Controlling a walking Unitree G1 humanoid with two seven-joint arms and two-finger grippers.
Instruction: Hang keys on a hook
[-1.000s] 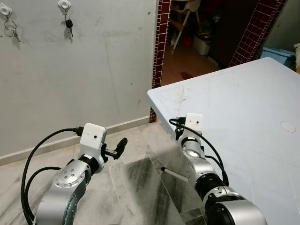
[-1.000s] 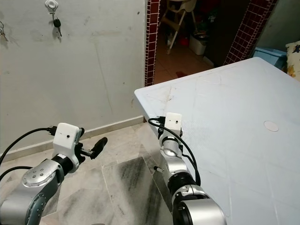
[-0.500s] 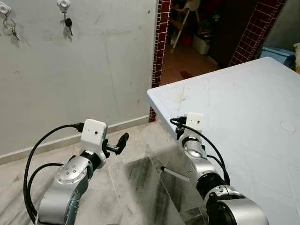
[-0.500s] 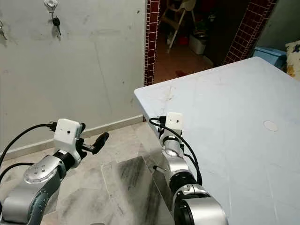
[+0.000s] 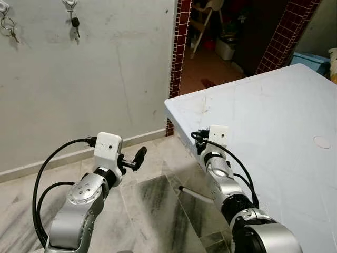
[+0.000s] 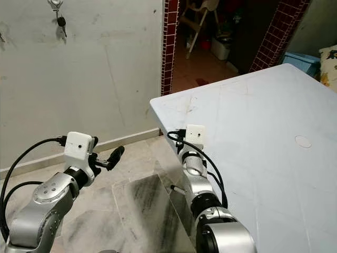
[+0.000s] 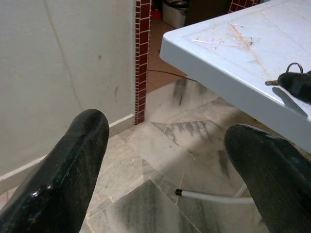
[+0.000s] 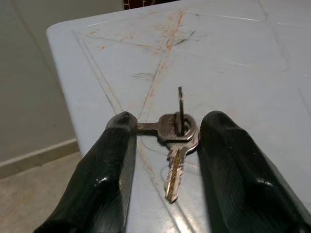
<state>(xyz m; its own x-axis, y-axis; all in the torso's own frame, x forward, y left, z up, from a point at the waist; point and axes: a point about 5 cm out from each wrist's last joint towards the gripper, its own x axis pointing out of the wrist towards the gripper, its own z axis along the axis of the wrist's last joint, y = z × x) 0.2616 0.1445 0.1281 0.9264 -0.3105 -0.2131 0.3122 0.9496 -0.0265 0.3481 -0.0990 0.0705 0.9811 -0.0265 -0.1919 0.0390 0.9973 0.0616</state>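
Note:
A small bunch of keys [image 8: 173, 141] lies near the corner of the white table [image 5: 274, 100], its ring standing upright. My right gripper [image 8: 169, 118] rests on the tabletop with one black finger pressed against each side of the bunch. In the left wrist view the same ring [image 7: 293, 66] pokes up beside that fingertip. My left gripper [image 5: 139, 156] hovers open and holding nothing above the floor, left of the table. High on the grey wall are two white hooks, one [image 5: 3, 6] holding a key ring and one [image 5: 70, 3] holding a black key [image 5: 75, 22].
A doorway with a red-tiled frame [image 5: 181, 52] opens right of the wall, with a chair [image 5: 205, 21] and a bin [image 5: 227, 50] beyond. A white rod [image 5: 196, 194] lies on the marble floor under the table edge. A blue tub [image 5: 310, 59] stands behind the table.
My left arm has moved its gripper a little right, toward the table. The view has tipped slightly down. The right gripper stays at the keys.

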